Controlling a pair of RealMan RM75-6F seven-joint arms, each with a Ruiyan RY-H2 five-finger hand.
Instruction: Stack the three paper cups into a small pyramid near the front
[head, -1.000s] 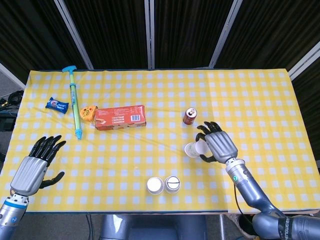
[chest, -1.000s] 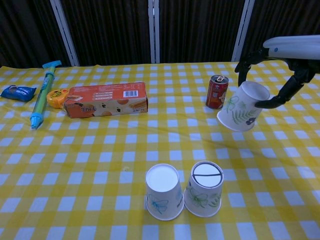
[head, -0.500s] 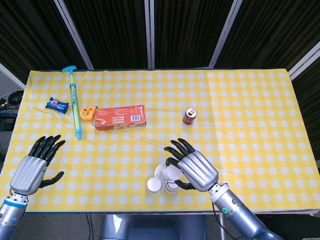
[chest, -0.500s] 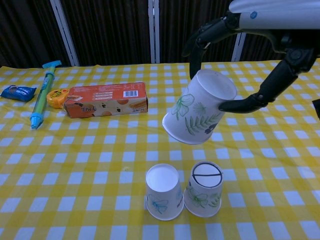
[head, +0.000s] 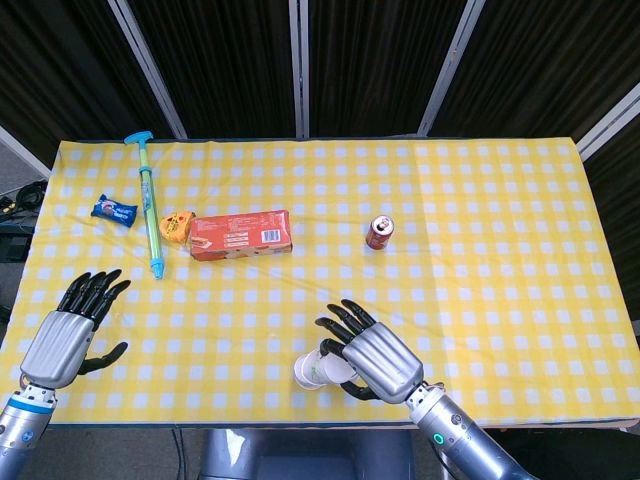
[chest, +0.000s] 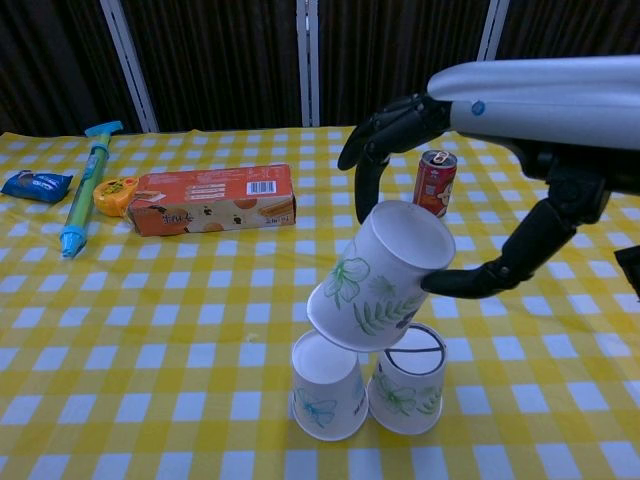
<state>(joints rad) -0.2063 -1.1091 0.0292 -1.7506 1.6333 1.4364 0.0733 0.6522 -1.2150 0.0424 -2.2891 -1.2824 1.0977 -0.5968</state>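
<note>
Two upside-down paper cups stand side by side near the table's front edge, the left cup (chest: 326, 386) and the right cup (chest: 408, 380). My right hand (chest: 470, 190) holds the third paper cup (chest: 381, 278), tilted, just above them with its rim close over the left cup's base. From the head camera my right hand (head: 374, 356) covers most of the pair; only the left cup (head: 309, 371) shows beside it. My left hand (head: 72, 326) hovers open at the table's front left, far from the cups.
A red soda can (chest: 434, 183) stands behind the cups. An orange carton (chest: 213, 200), a small orange packet (chest: 115, 192), a blue-green pump toy (chest: 80, 197) and a blue snack packet (chest: 34, 183) lie at the back left. Yellow checked cloth (chest: 180, 330) covers the table.
My right hand carried the third cup from beside the can toward the front and holds it just above the two standing cups. The left hand has stayed still.
</note>
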